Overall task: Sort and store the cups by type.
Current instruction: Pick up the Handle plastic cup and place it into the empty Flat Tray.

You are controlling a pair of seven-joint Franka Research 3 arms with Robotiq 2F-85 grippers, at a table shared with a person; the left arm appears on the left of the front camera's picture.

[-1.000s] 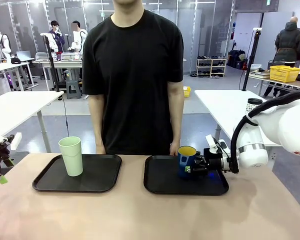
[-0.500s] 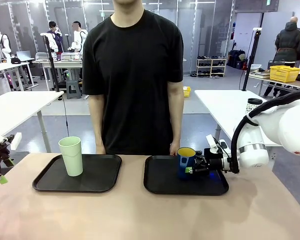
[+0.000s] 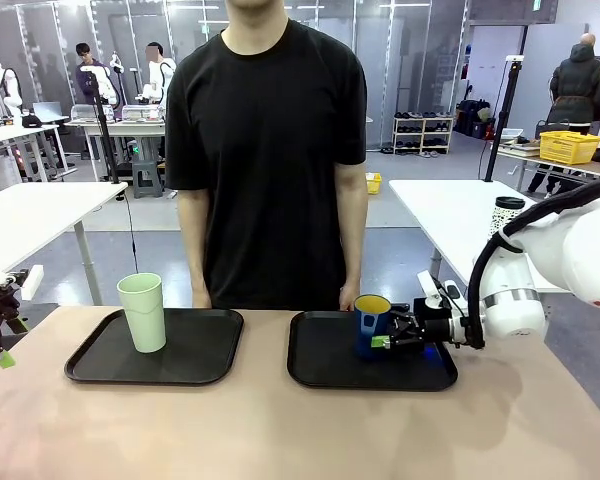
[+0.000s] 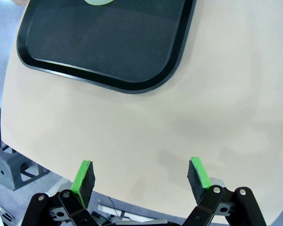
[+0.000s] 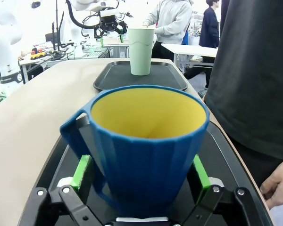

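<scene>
right arm backing off slightly, blue mug left standing on the right tray, tumbler and left arm unchanged.
right gripper (image 3: 384,340) sits level with the dark blue mug (image 3: 372,322), jaws wide with a green pad on each side of the mug body, seemingly not pressing, though contact is hard to judge up close; reads as a release after placing. mug is upright on the right-hand black tray (image 3: 320,372), handle toward the table's near side. pale green tumbler (image 3: 142,312) stands upright on the left black tray (image 3: 100,365), so one cup type per tray. left gripper (image 4: 140,175) spread wide, empty, parked over bare table (image 4: 132,127) near the tray corner. person's hands rest at the far edge.
</scene>
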